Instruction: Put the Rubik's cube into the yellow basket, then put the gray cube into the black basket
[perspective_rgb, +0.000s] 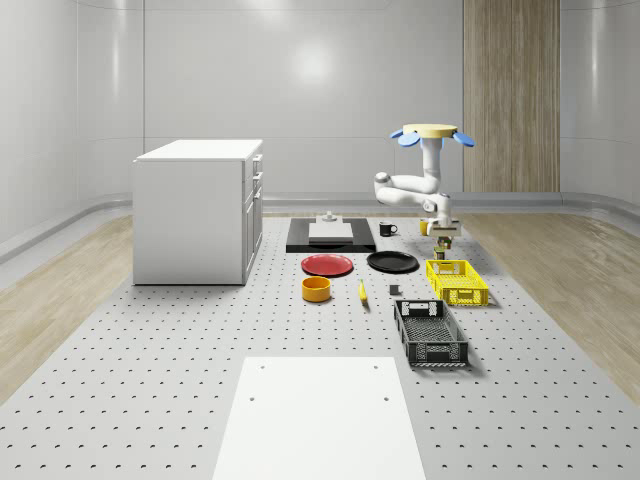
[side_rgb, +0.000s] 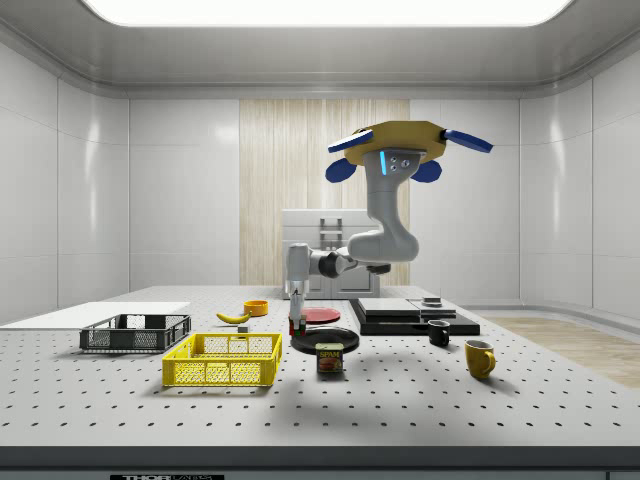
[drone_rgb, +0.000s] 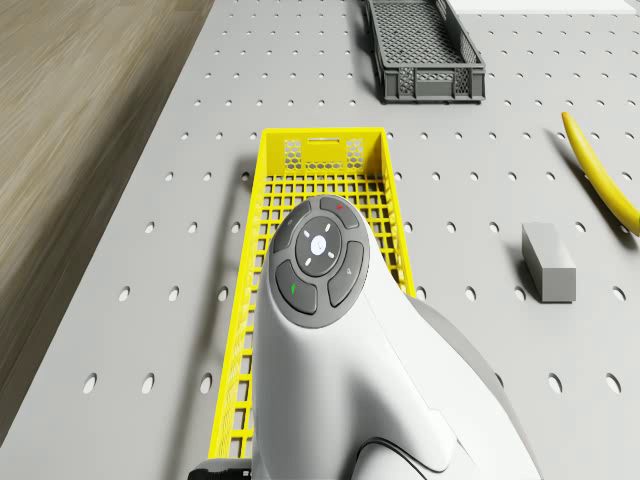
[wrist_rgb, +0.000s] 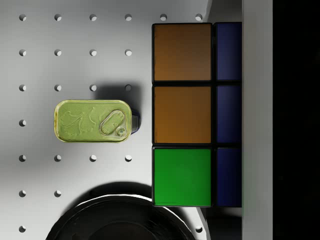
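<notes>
The drone (perspective_rgb: 432, 135) hovers above the table just past the far end of the yellow basket (perspective_rgb: 457, 281). Its arm reaches down, and the gripper (perspective_rgb: 443, 232) is shut on the Rubik's cube (perspective_rgb: 443, 241). The cube (side_rgb: 297, 325) hangs low over the table, just off the basket's (side_rgb: 225, 359) far end, near the black plate. In the wrist view the Rubik's cube (wrist_rgb: 182, 115) shows orange, green and blue tiles against one finger (wrist_rgb: 257, 120). The gray cube (drone_rgb: 548, 262) lies on the table beside the yellow basket (drone_rgb: 320, 165). The black basket (perspective_rgb: 430, 332) stands nearer the front.
Below the gripper lie a tin can (wrist_rgb: 95, 121) and a black plate (wrist_rgb: 120, 220). A red plate (perspective_rgb: 327, 264), orange bowl (perspective_rgb: 316, 288), banana (drone_rgb: 600, 180) and two mugs (side_rgb: 479, 358) also sit on the table. A white cabinet (perspective_rgb: 198, 210) stands at the whole-scene view's left.
</notes>
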